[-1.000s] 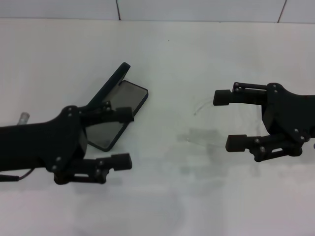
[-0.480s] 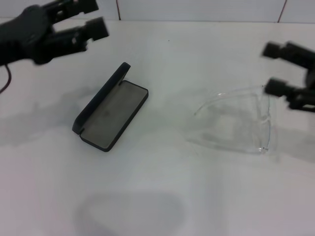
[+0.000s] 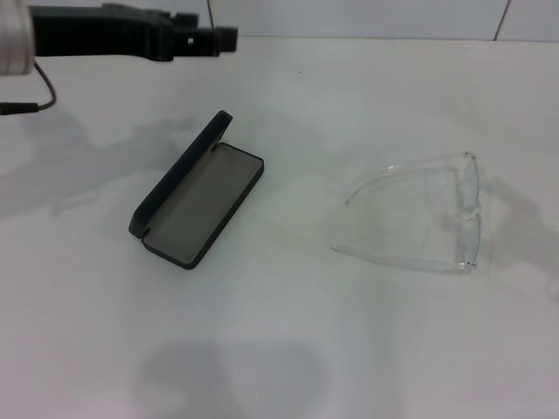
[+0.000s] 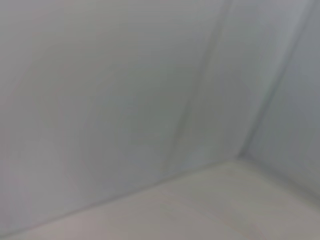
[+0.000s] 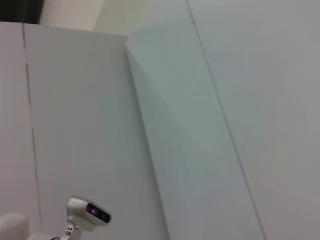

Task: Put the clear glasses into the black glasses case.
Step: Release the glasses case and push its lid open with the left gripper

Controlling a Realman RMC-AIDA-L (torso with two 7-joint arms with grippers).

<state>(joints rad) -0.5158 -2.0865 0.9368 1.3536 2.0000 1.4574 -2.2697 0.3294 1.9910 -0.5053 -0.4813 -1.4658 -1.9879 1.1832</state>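
While the white tabletop (image 3: 288,349) fills almost the whole head view, only two things lie on it, well apart from each other. The black glasses case (image 3: 196,194) lies open toward the left of the view, its grey-lined tray flat on the surface and its lid standing up along the far-left edge. The clear glasses (image 3: 419,214) lie to the right of the case, resting directly on the tabletop outside it, arms unfolded and reaching toward the case, with the lens front on the side away from it. They are almost lost against the white.

The left end effector (image 3: 214,37) is raised at the far left corner of the view, level with the back edge of the tabletop and beyond the case. It holds nothing; its fingers lie in one dark line, and whether they are parted cannot be told. The right end effector is out of the head view. A small silver camera (image 5: 90,212) shows in the right wrist view against pale wall panels.
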